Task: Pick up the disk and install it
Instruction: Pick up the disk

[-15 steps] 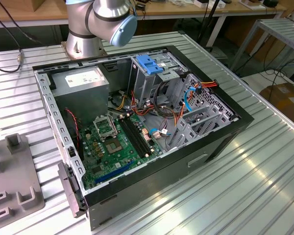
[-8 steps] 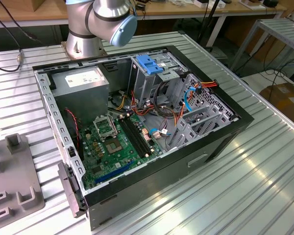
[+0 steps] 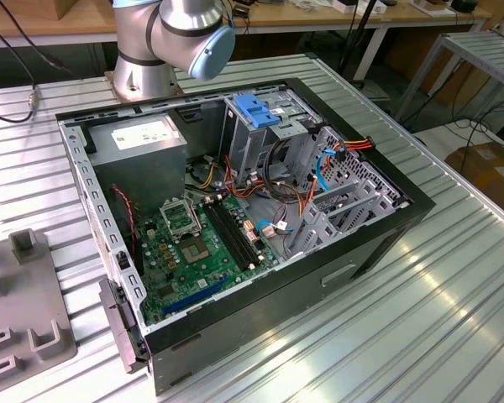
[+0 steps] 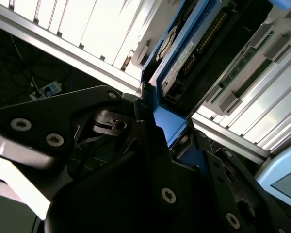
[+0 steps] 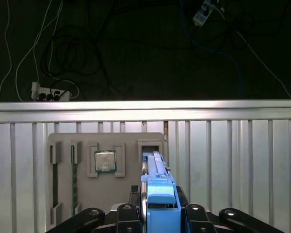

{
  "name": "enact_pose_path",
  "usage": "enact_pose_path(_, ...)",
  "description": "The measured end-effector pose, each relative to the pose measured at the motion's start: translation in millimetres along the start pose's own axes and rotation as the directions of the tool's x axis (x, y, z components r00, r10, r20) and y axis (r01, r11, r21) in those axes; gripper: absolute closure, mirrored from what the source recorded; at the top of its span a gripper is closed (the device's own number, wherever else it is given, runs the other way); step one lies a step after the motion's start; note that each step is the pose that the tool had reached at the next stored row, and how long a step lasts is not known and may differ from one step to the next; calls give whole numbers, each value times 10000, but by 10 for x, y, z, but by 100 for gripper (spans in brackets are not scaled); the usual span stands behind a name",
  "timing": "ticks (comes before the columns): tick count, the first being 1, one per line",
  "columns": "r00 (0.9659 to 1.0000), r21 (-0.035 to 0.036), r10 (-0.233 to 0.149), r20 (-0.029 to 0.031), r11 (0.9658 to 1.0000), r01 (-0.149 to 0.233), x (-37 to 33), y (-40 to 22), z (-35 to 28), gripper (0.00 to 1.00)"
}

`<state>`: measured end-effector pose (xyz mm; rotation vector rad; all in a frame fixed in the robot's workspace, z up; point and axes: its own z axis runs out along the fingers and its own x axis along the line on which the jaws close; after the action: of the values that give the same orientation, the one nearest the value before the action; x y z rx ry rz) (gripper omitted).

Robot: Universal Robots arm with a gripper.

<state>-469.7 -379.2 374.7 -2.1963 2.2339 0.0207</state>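
Observation:
In both wrist views the disk stands on edge, a thin silver-grey slab framed by a blue plastic bracket. My gripper is shut on the bracket end of the disk, with black fingers on either side. The disk's far end reaches a slot of a grey fixture tray; I cannot tell whether it still touches the slot. In the exterior view the open computer case lies on its side on the table, with a metal drive cage at its back.
The tray holds a processor chip and memory sticks. Beyond the slatted table's edge lie floor cables. In the case are a grey power-supply box, a green motherboard, loose cables and a blue latch. The arm's base stands behind.

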Motion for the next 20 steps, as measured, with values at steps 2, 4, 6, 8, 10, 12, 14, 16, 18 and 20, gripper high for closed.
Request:
enact_pose_path(2, 10000, 1, 0, 1, 10000, 0, 0, 0, -22, 63)
enact_pose_path(4, 10000, 1, 0, 1, 10000, 0, -1, 0, -34, 63)
enact_pose_path(6, 10000, 1, 0, 0, 10000, 0, -1, 0, -45, 63)
enact_pose_path(8, 10000, 1, 0, 1, 10000, 0, -1, 0, -64, 63)
enact_pose_path(10, 10000, 1, 0, 1, 10000, 0, -1, 0, -87, 63)
enact_pose_path(12, 10000, 1, 0, 1, 10000, 0, -2, 0, -116, 63)
enact_pose_path(14, 10000, 1, 0, 1, 10000, 0, -2, 0, -138, 63)
enact_pose_path(16, 10000, 0, 0, 0, 10000, 0, -2, 0, -156, 63)
enact_pose_path(18, 10000, 1, 0, 1, 10000, 0, -3, 1, -176, 63)
enact_pose_path(20, 10000, 0, 0, 0, 10000, 0, -3, 1, -196, 63)
